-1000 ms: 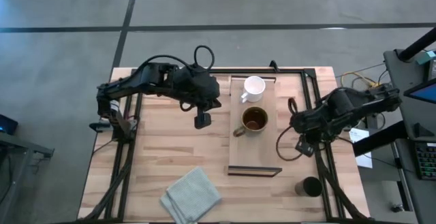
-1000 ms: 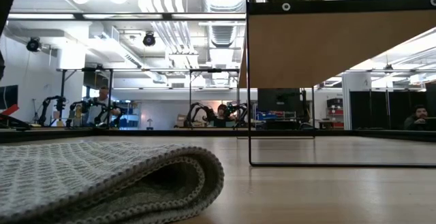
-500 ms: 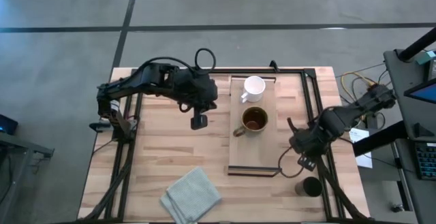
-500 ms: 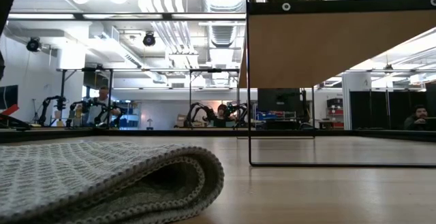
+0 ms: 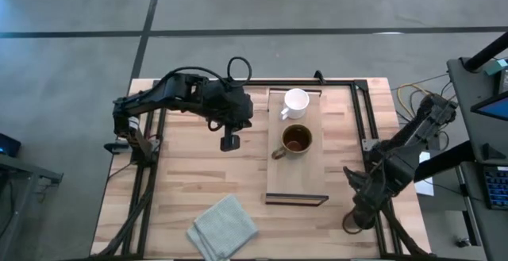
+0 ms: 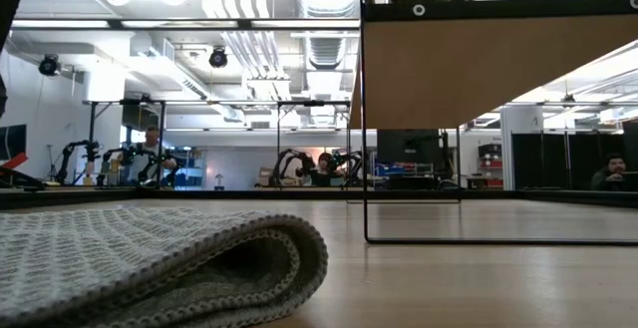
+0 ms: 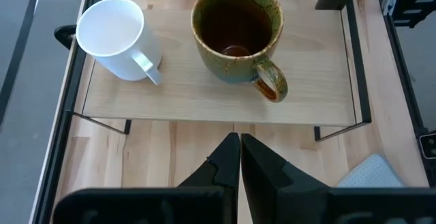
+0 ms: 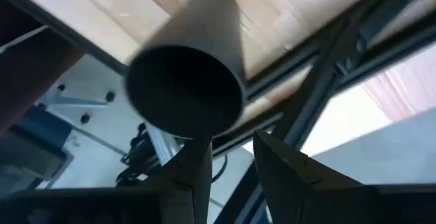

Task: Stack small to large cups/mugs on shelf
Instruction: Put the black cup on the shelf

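The white mug (image 5: 295, 102) and the olive-brown mug (image 5: 296, 139) stand upright on the light-wood shelf (image 5: 295, 174); both also show in the left wrist view, the white mug (image 7: 112, 30) and the olive-brown mug (image 7: 235, 30). My left gripper (image 5: 230, 142) hangs shut and empty left of the shelf. My right gripper (image 5: 361, 215) is open over the dark handleless cup (image 8: 187, 67) at the table's near right corner. The cup's mouth faces the right wrist camera. In the high view the gripper hides the cup. My right gripper is over the dark cup's rim (image 8: 204, 125), coming from above. I cannot tell whether a finger touches the rim. My left gripper touches nothing.
A folded grey cloth (image 5: 223, 228) lies near the table's near edge, left of the shelf; it fills the low view's foreground (image 6: 150, 258). Dark frame rails (image 5: 369, 134) run along the table's right side beside the cup. People show far off in the room behind.
My right gripper has gone from beside the shelf's right side toward the table's near edge and down toward the dark cup at the near right corner. The mugs and the cup have stayed in place.
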Available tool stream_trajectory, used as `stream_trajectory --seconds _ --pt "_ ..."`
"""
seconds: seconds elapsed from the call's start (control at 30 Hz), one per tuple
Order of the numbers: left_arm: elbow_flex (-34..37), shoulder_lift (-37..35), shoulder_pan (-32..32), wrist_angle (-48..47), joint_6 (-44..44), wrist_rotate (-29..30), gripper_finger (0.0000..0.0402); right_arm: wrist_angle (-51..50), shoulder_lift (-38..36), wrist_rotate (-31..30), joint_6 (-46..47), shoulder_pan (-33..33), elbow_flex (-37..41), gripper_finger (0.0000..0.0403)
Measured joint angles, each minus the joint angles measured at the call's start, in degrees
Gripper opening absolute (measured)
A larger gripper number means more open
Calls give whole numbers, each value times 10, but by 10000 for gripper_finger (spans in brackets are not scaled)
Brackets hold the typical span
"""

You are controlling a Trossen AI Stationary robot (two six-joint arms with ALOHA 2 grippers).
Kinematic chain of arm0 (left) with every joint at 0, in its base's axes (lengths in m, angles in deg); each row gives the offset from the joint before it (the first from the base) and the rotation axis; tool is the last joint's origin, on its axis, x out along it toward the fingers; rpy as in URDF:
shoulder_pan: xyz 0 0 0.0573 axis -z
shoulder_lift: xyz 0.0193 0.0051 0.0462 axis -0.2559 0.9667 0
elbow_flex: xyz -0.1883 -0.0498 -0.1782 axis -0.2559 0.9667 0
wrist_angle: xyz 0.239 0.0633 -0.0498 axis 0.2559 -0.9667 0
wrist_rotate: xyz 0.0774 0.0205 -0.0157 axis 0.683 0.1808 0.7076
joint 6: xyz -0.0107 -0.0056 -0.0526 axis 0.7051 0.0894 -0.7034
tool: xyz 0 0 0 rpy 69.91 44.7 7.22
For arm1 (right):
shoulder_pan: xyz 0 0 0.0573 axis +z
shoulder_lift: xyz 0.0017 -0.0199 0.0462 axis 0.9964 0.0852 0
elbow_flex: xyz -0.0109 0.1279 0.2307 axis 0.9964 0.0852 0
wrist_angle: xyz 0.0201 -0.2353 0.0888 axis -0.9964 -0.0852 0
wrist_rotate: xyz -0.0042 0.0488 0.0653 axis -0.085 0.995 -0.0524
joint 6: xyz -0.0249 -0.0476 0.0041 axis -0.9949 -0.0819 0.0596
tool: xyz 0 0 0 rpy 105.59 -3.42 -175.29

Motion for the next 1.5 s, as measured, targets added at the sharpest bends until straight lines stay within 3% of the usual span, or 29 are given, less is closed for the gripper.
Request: stream_trajectory --seconds 0.33,0.77,1.03,1.27,1.4,1.5 --pt "0 0 0 0 -1 0 0 20 0 -27 76 38 17 98" --pt "0 0 0 1 -2 0 0 61 0 -45 86 38 77 94" --pt "0 0 0 1 -4 0 0 77 0 -50 86 38 78 22" --pt "0 0 0 2 -6 0 0 44 -4 -50 100 29 -15 10" --pt "0 0 0 2 -6 0 0 -66 -3 -68 107 28 -109 9" --pt "0 0 0 3 -6 1 0 -157 -2 -130 125 28 -192 9"
